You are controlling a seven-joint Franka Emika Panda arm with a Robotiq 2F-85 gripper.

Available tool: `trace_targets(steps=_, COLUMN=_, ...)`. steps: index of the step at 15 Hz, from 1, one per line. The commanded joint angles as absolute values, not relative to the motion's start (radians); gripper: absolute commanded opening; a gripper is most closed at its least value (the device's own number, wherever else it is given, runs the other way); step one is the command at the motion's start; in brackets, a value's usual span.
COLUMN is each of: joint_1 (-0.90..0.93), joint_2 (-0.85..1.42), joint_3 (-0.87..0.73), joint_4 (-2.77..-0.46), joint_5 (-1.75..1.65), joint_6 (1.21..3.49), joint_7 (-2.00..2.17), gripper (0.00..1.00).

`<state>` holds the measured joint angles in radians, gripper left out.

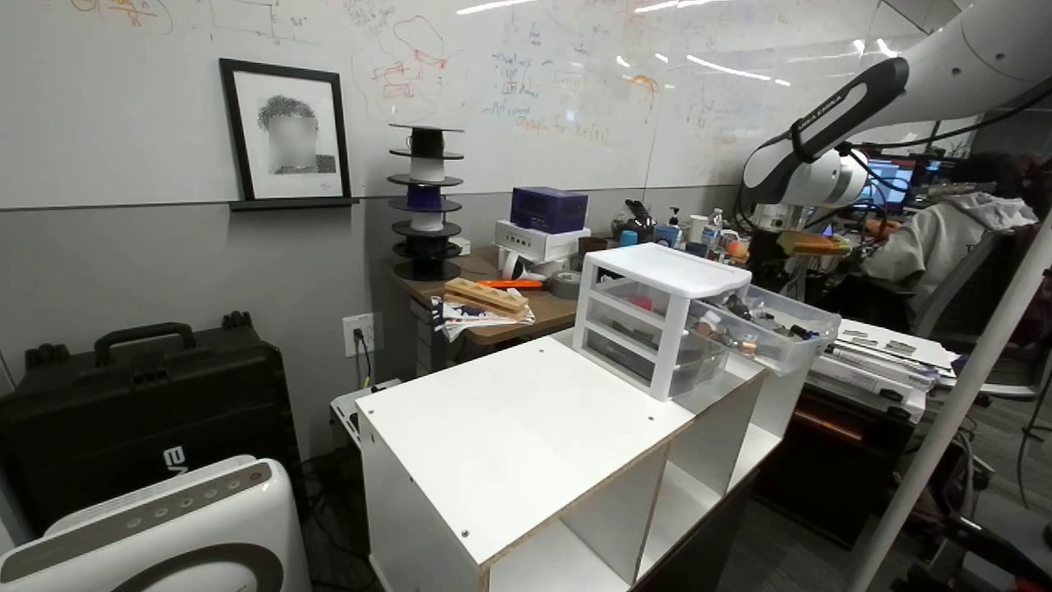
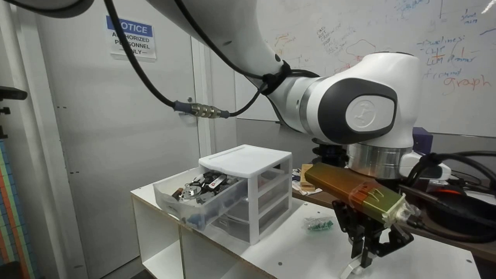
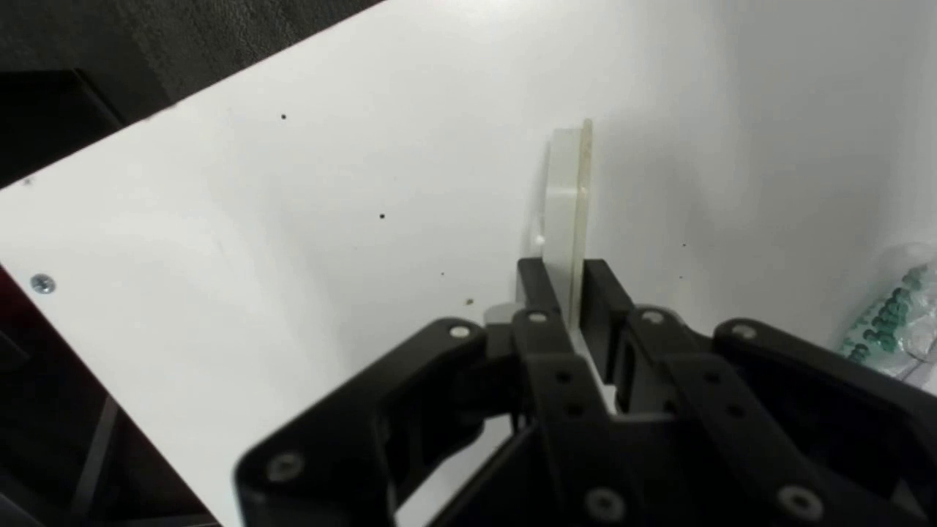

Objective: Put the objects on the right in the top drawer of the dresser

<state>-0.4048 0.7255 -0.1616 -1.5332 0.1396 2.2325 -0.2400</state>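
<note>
Because the wrist view stares straight down at it, you can see the gripper pinched on a slim white bar, long axis poking out ahead of it. Can't tell if the bar touches the white cabinet top. Next out is a bag of green bits, between gripper and dresser. In an exterior view the top drawer sits pulled out, off to the left and looking higher, so imo it's up and across. Count: one arm, one bar, one bag, one top drawer, two lower drawers. Jumbled parts inside: uncountable.
</note>
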Motion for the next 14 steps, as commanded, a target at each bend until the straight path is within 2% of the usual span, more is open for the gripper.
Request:
trace_targets(steps=1, joint_1=-0.384, joint_2=0.62, joint_3=-0.179, joint_4=-1.607, joint_5=0.104, joint_6=2.224, joint_7=-0.198, gripper=0.06)
trace_targets(steps=14, joint_1=-0.235, joint_2=0.028, joint_3=-0.171, joint_4=-1.971, joint_5=-0.052, joint_6=2.048, joint_7=-0.186, gripper=0.04)
